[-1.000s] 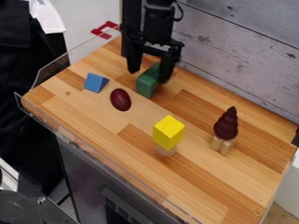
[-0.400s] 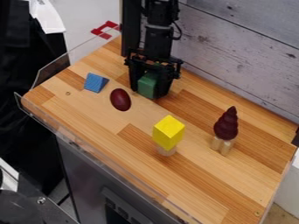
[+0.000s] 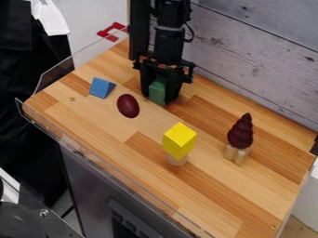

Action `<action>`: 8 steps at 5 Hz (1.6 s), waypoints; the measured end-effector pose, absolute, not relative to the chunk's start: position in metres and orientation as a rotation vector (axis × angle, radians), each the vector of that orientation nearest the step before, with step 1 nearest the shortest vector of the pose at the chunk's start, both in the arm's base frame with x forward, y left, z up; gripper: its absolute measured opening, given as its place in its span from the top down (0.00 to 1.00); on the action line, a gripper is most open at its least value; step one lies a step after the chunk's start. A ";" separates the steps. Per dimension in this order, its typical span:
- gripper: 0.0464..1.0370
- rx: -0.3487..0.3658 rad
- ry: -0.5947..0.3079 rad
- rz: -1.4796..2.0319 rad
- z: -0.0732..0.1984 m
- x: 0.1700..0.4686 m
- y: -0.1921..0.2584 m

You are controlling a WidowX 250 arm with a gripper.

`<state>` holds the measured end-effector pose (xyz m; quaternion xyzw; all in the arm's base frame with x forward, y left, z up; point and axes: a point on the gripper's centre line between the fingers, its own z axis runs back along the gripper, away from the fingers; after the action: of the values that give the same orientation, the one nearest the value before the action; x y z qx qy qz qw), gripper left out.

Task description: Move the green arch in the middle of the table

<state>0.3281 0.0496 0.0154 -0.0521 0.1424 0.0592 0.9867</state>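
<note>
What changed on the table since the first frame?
The black two-finger hand came down around the green wooden arch, its fingers closing in on the sides. No clear shift of the arch itself. Unchanged: blue wooden prism, dark-red wooden egg, yellow wooden block, dark-red ridged cone.

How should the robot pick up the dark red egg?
I'd pinch the egg around its fat middle, coming from straight above and squeezing its long sides. It looks like it's lying down, longer than it is wide.
</note>
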 end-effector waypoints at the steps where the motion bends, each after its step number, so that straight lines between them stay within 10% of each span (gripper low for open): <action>1: 0.44 -0.036 0.200 0.280 0.055 0.330 0.034; 3: 0.44 -0.068 0.072 0.773 0.098 0.309 -0.024; 6: 0.44 -0.299 0.185 1.195 0.064 0.295 -0.067; 8: 0.44 -0.329 0.166 1.218 0.060 0.298 -0.052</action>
<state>0.2975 -0.0518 0.0605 -0.1536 0.0775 0.5687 0.8044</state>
